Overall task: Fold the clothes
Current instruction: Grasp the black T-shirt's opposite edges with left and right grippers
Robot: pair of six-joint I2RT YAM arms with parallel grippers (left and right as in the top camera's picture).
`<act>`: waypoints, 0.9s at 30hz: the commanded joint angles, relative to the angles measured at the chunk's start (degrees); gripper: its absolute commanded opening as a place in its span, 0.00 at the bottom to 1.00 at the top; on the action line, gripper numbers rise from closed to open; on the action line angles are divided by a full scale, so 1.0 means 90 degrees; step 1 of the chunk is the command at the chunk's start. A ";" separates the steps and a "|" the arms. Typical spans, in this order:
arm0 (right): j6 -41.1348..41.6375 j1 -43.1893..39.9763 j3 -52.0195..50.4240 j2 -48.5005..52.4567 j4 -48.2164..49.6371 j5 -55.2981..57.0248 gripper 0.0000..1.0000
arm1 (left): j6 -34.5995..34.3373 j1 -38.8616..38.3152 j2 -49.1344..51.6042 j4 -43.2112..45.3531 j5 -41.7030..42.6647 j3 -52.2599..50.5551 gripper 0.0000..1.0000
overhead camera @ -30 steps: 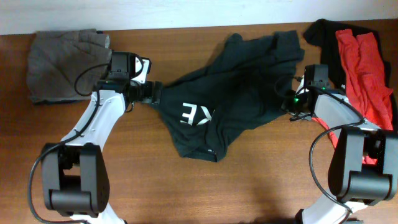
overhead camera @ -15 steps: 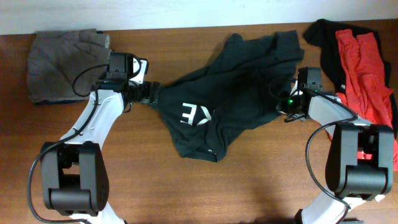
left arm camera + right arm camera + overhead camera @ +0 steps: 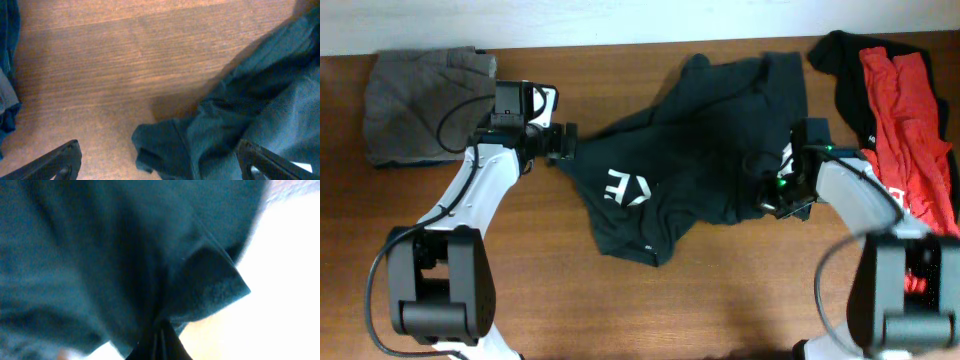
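Black T-shirt is seen crumpled across the middle of the tabletop, white lettering up. Its right edge seems pinched by the closed right pincer, though that view is blurred. The left pincer is spread wide, with nothing gripped.

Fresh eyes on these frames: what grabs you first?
The large black T-shirt with white lettering, crumpled across mid-table, dominates. The right gripper pinches its right edge, with cloth bunching in the wrist view, while the left gripper sits open around its left corner. Red T-shirts lie heaped at the far right, and a grey-brown T-shirt lies top left.
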 commanded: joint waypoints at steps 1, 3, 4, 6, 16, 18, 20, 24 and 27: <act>-0.0102 0.0595 0.0002 -0.0867 -0.0367 -0.0107 0.04 | -0.0051 0.0022 0.0357 0.0175 0.0075 0.0109 0.99; -0.0085 0.0916 0.0002 -0.1195 -0.0517 -0.0075 0.04 | -0.0141 0.0022 0.0517 0.0228 0.0073 0.0109 0.99; 0.0015 0.1042 0.0002 -0.1341 -0.0568 0.0022 0.04 | -0.0151 0.0022 0.0593 0.0231 0.0075 0.0109 0.99; 0.0148 0.1253 0.0002 -0.1661 -0.0612 0.0206 0.04 | -0.0160 0.0022 0.0656 0.0211 0.0073 0.0109 0.98; 0.0253 0.1236 0.0306 -0.3551 -0.0629 0.0811 0.04 | -0.0160 0.0345 0.0389 -0.0624 0.0092 0.0794 0.96; 0.0231 0.1236 0.0508 -0.3920 -0.0653 0.1071 0.04 | -0.0158 0.0415 0.0219 -0.0874 0.0134 0.0974 0.89; 0.0124 0.1236 0.0668 -0.4187 -0.0651 0.1222 0.04 | -0.0155 0.0452 0.0061 -0.1005 0.0345 0.1061 0.68; 0.0087 0.1236 0.0835 -0.4444 -0.0644 0.1331 0.04 | -0.0155 0.0452 -0.0124 -0.1161 0.0661 0.1073 0.50; 0.0087 0.1243 0.0833 -0.4393 -0.0726 0.1328 0.04 | 0.0000 0.0449 -0.0066 -0.1360 0.0969 0.1035 0.54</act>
